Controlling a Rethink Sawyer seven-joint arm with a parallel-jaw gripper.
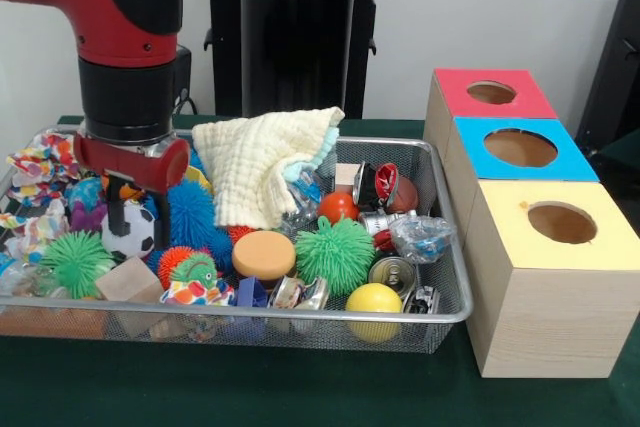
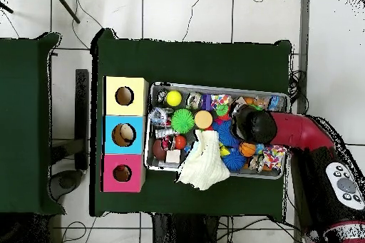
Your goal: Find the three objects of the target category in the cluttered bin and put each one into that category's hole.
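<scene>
Reaching down into the wire bin, the red and black arm has its gripper low among the clutter at the end farthest from the boxes, so the step in hand reads as searching or picking, not carrying. The jaws are open: their black fingers show spread below a red bracket in the front view, though the arm's black head covers them from above.

The tool sits over a black-and-white soccer ball, beside a blue spiky ball. Which category is wanted the scene does not say (balls are plentiful: a yellow ball, a small red ball, a green spiky ball). A cream cloth drapes over the bin's far rim and may hide more beneath it.

Three boxes stand just beside the bin's other end: a red-topped box, a blue-topped box and a yellow-topped box, each with a round hole. The next move likely calls for closing the jaws on an item, and only after that a straight lift clear of the bin wall, then travel along the bin's length. Room above is open; the crowded contents leave little space beside the tool, and the green table around is bare.
</scene>
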